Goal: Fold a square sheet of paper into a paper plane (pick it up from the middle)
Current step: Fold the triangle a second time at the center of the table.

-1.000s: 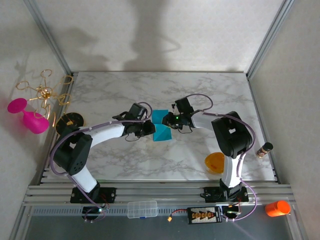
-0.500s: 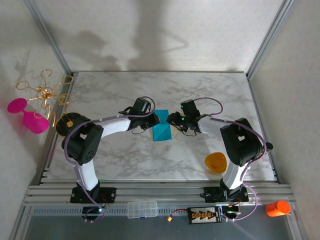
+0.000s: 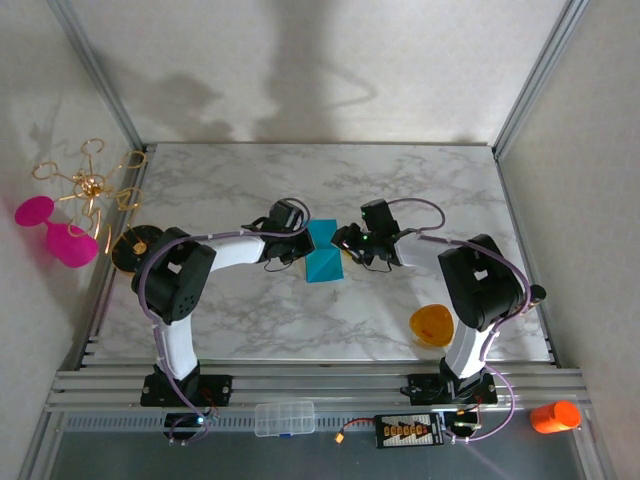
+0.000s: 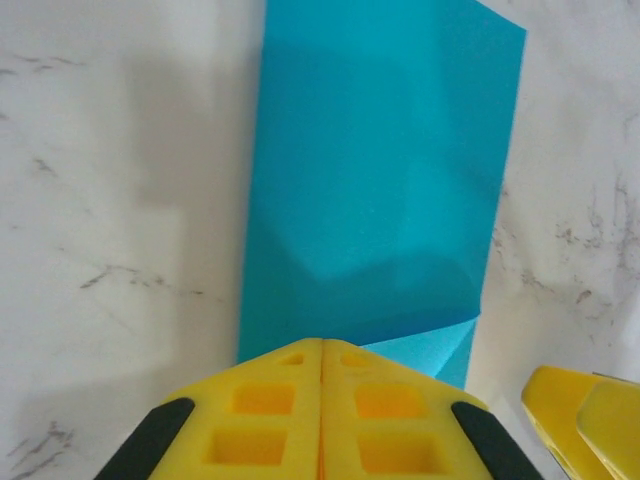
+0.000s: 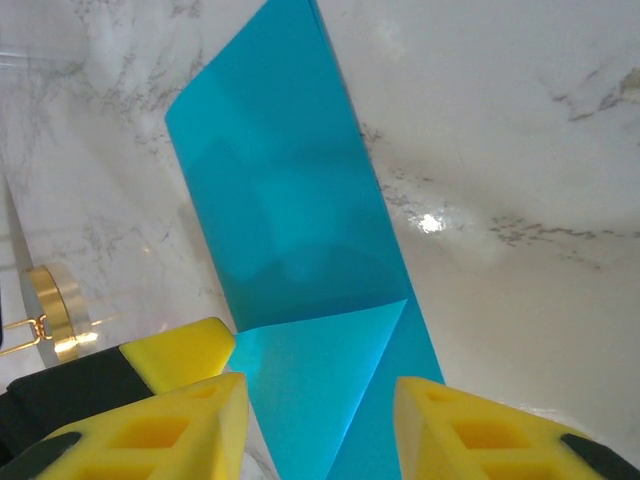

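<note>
The teal-blue paper (image 3: 323,253) lies on the marble table, folded into a narrow strip (image 4: 380,180) with one corner turned in as a lighter triangular flap (image 5: 320,370). My left gripper (image 3: 299,244) is shut, its yellow tips (image 4: 322,345) meeting over the strip's edge beside the flap, with nothing visible between them. My right gripper (image 3: 347,243) is open on the paper's right side, and its fingers (image 5: 195,420) straddle the flap end of the strip. One left-gripper finger (image 5: 175,352) shows beside them.
A small orange bowl (image 3: 431,325) sits near the right arm's base. At the far left are a pink goblet (image 3: 55,232), a gold wire stand (image 3: 88,180) and a black disc (image 3: 135,245). A small bottle (image 3: 528,298) stands at the table's right edge.
The left gripper has moved toward the far side, to the paper's left edge. The right gripper has drawn back slightly to the right. The paper still looks about as wide and as long.
</note>
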Motion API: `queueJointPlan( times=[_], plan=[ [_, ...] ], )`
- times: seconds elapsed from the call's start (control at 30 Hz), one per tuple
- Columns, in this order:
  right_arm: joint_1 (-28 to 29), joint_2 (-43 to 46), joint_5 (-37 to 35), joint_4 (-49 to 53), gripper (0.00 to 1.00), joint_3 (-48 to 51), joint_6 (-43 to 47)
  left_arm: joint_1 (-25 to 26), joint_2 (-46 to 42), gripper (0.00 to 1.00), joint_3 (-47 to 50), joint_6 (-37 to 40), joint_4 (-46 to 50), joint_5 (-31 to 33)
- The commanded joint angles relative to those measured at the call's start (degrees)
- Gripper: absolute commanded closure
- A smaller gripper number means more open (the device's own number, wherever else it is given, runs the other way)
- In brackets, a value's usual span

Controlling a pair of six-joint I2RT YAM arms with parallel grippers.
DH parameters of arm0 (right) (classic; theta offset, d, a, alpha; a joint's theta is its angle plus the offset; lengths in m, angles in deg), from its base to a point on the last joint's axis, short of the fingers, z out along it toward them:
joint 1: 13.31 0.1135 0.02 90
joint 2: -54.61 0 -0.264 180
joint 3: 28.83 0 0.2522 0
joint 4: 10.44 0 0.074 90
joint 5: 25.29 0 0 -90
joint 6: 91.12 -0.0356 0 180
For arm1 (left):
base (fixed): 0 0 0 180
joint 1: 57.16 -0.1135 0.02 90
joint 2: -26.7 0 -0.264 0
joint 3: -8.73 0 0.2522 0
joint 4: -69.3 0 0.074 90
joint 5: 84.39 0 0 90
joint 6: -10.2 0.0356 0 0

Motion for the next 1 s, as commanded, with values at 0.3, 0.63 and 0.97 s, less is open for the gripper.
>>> queueJointPlan(
  times=[0.3, 0.63, 0.97],
  plan=[
    [2.3, -3.3, -0.3, 3.3, 0.59, -3.0, -1.0, 0.3, 2.0, 0.94, 3.1, -2.1, -0.8, 3.2],
    [2.9, -5.3, 0.5, 3.8, 0.63, -4.7, -0.9, 0.3, 2.4, 0.94, 3.2, -2.3, -0.4, 3.0],
    [3.1, -6.1, 4.7, -0.2, 0.68, -4.3, -0.6, 0.4, 2.3, 0.94, 3.3, -2.5, -0.1, 2.7]
  ],
)
